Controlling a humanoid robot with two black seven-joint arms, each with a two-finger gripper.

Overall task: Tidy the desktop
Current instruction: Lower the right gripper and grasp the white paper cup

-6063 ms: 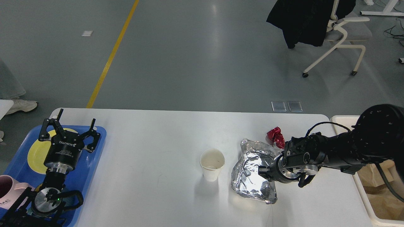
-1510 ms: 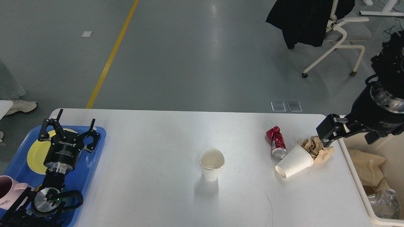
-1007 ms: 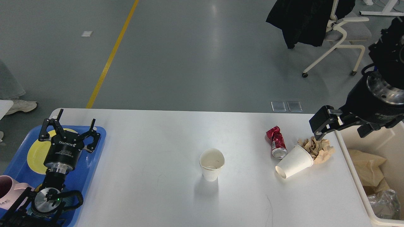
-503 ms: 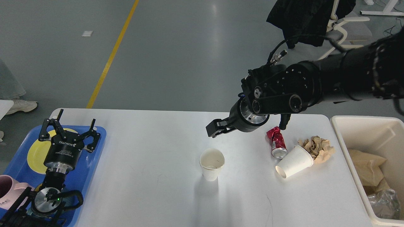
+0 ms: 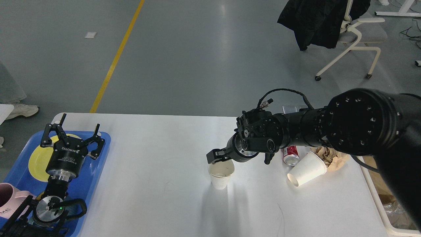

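Note:
The white desktop [image 5: 158, 197] bears an upright white paper cup [image 5: 221, 176] at its middle. To the right lie a crushed red can [image 5: 290, 157], a paper cup on its side [image 5: 307, 171] and a wad of brown paper [image 5: 333, 157]. My right arm reaches in from the right, and its gripper [image 5: 217, 157] hangs at the far left rim of the upright cup. Its dark fingers cannot be told apart. My left gripper [image 5: 73, 131] is open and empty above the blue tray [image 5: 98, 158].
The tray at the left edge holds a yellow plate [image 5: 36, 161] and a pink mug [image 5: 8, 197]. A cream bin [image 5: 381, 210] with brown paper and foil stands off the table's right end. A chair [image 5: 355, 36] draped in black cloth stands beyond.
The crumpled foil left the table and lies in the bin. My right arm swung from the bin leftward and down to the upright cup's rim. The left arm has not moved.

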